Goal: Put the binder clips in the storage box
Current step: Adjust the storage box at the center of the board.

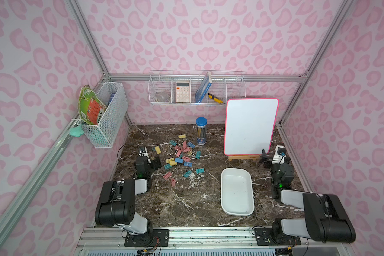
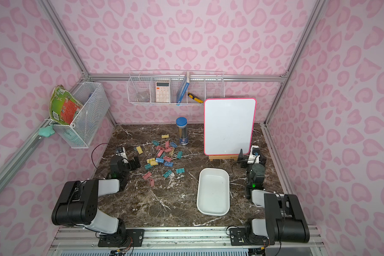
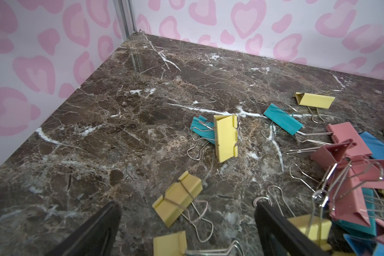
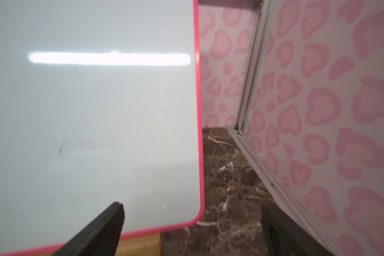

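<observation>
The storage box (image 1: 237,192) is seen lying flat on the dark marbled bench (image 1: 186,206), and nothing is contained in it. The binder clips (image 1: 180,155) are scattered on the bench apart from the storage box, on its left-arm side and somewhat farther toward the back wall. None is found inside the storage box. Pink, teal, blue and yellow ones are heaped loosely together, while a few are strewn singly on the side of the heap nearer the storage box.

The left gripper (image 3: 187,205) is held wide open, low over the bench, at the edge of the heap farthest from the storage box. In the left wrist view a yellow clip (image 3: 177,198) is seen lying on the bench between the spread fingers, and nothing is gripped.

The right gripper (image 4: 193,206) is likewise spread wide and nothing is held by it. It is positioned past the storage box's far corner on the right-arm side and is pointed at the lower corner of a pink-edged whiteboard (image 1: 251,126). The whiteboard is propped on a small wooden easel (image 1: 244,157) just behind the storage box. A blue-capped tube (image 1: 201,131) is stood upright farther back from the storage box, beside the far edge of the heap.
</observation>
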You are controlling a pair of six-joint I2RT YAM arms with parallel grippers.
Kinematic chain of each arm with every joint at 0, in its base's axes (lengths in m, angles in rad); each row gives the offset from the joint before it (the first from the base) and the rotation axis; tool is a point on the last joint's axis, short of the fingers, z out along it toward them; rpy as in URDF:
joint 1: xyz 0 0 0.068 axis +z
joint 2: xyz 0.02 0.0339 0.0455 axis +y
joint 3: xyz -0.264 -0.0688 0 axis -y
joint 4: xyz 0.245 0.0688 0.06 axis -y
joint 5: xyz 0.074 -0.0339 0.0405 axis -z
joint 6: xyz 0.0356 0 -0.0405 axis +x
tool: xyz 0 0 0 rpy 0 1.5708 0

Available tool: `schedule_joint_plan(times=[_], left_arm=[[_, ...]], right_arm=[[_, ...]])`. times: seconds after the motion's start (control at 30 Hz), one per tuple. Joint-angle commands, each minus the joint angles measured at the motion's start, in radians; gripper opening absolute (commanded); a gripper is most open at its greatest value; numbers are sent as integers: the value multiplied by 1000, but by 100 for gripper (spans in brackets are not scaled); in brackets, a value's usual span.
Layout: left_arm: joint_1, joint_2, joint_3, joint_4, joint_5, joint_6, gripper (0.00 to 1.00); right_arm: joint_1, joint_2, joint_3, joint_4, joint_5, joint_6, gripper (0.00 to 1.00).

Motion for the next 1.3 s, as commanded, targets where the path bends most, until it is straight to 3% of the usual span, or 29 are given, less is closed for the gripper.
schedule_joint_plan(times=[0.0,0.13,0.2,0.3,0.4,0.5,0.57,0.63,0.7,0.87,1.03,1.07,1.2,1.27], left_arm=[[1,-5,0,4,3,-2,99],[-16,-89,-8,-6,-134,15,99],[-69,-215,76,-261,-235,-10,99],[-177,-386,307,-788,-346,-286,98],[-353,-405,470,-1034,-242,-501,83],[-609,-274,627,-1116,-89,-550,71],[-763,-114,760,-1180,8,-519,69],[-894,76,940,-1317,41,-452,64],[-965,236,1094,-1460,38,-389,60],[-986,430,1193,-1545,287,-326,61],[-993,520,1231,-1602,225,-309,57],[-993,530,1233,-1603,224,-302,53],[-993,576,1261,-1619,269,-247,22],[-993,587,1285,-1643,260,-202,12]], right_arm=[[-1,-197,144,-507,185,332,94],[-7,-298,213,-700,-72,450,92],[-6,-287,274,-824,-205,451,92],[-4,-260,328,-949,-352,472,92],[3,-254,333,-998,-404,464,92],[6,-254,322,-1010,-408,453,92],[5,-259,311,-1007,-402,457,92],[5,-261,303,-1001,-396,458,92],[4,-259,306,-999,-396,452,92],[4,-254,315,-1007,-391,433,92],[5,-252,311,-1000,-406,438,92],[5,-255,304,-995,-408,444,92],[3,-262,294,-985,-408,445,92],[4,-262,311,-1011,-408,433,92]])
